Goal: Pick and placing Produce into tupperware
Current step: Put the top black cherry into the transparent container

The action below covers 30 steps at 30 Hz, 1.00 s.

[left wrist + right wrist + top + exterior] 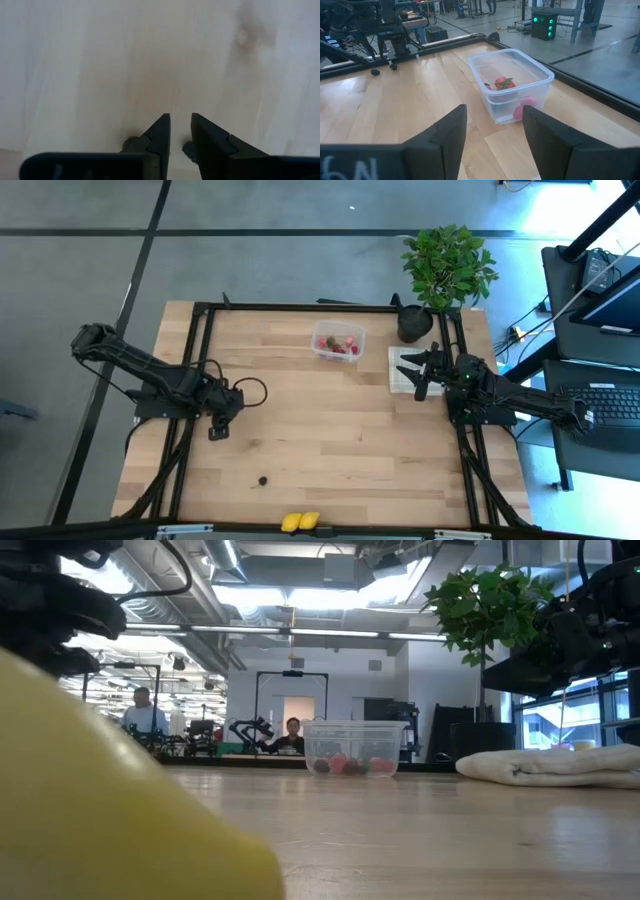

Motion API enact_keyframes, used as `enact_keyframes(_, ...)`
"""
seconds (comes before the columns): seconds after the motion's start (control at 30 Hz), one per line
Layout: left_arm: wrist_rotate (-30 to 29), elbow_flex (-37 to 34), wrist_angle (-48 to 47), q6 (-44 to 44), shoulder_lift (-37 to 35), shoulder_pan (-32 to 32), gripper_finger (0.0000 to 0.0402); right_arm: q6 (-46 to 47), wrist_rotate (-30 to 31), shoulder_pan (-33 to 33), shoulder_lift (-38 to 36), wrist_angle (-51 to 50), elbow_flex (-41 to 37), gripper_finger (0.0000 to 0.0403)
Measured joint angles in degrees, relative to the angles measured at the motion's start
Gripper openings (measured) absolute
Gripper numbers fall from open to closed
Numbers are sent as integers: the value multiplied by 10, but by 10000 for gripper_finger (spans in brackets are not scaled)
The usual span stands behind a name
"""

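High view: the tupperware (338, 344) at 12 o'clock on the tabletop (330, 430) holds red produce (338, 346); a dark berry (263, 479) and lemons (300, 522) wait near 6 o'clock. Left wrist view: the left gripper (180, 131), narrowly parted and empty, likely must reach the berry next. Right wrist view: the right gripper (492, 131) is half open, empty, facing the tupperware.

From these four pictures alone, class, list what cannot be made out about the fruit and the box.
- Count of berries in the tupperware: too small in the high view; the box wall blurs them in the low view.
- Yellow pieces: one fills the low view's corner as a blur.
- Dark round piece: too small in the high view to identify.
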Motion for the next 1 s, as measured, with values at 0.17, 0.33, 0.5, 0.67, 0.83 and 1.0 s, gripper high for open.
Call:
enact_keyframes(0.17,-12,0,0,49,1,-16,53,-1,0,0,0,0,0,195)
enact_keyframes(0.33,-50,0,-3,52,1,-25,44,-1,0,0,0,0,0,195)
enact_keyframes(0.5,-53,0,-5,84,1,-37,56,-1,0,0,0,0,0,195)
enact_keyframes(0.67,-59,0,-5,90,1,-40,85,-1,0,0,0,0,0,195)
enact_keyframes(0.83,-64,0,-5,89,1,-40,118,-1,0,0,0,0,0,195)
enact_keyframes(1.0,-64,-6,-21,61,4,-40,140,-1,0,0,0,0,0,195)
